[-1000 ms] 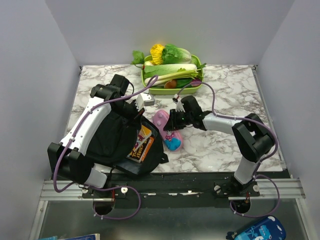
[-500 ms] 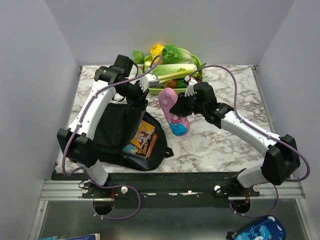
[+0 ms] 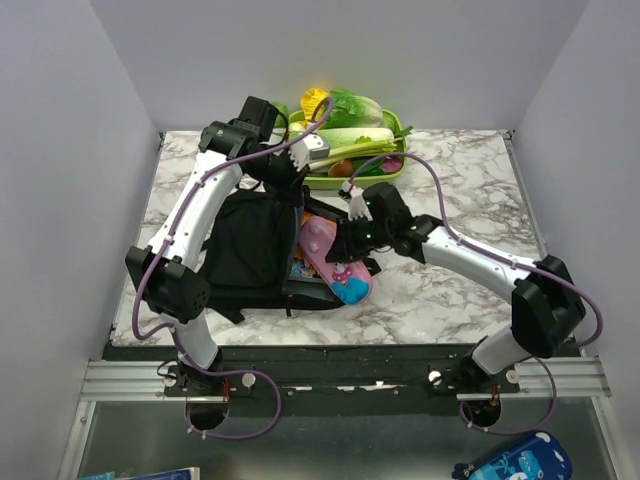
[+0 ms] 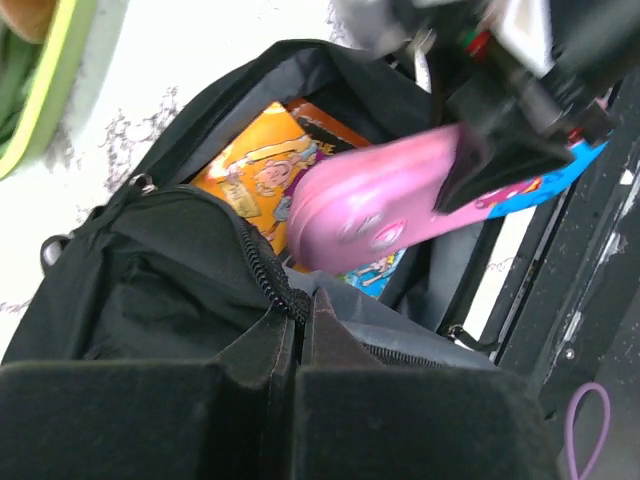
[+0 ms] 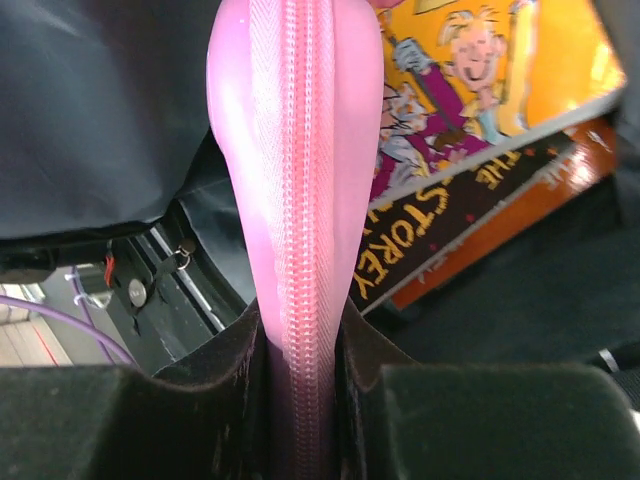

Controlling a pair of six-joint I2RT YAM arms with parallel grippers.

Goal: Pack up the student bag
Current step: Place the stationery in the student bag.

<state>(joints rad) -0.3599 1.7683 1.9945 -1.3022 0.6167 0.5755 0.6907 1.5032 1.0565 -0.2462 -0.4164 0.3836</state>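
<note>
on the left half of the marble table (image 3: 450,290), the student bag (image 3: 252,245) lies open with an orange book (image 4: 248,178) inside. the left gripper (image 4: 300,335) is pinched together on the bag's zipped rim. the right gripper (image 3: 350,240) is clamped on a pink pencil case (image 3: 335,270), tilted over the bag's opening.

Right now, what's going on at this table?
Two robot arms are packing a large soft black fabric backpack. The left gripper pinches the zip edge of its mouth, holding it open. The right gripper is shut on a pink zipped pencil case, held over the opening, above the orange picture books already lying inside. The case is not yet released.
</note>
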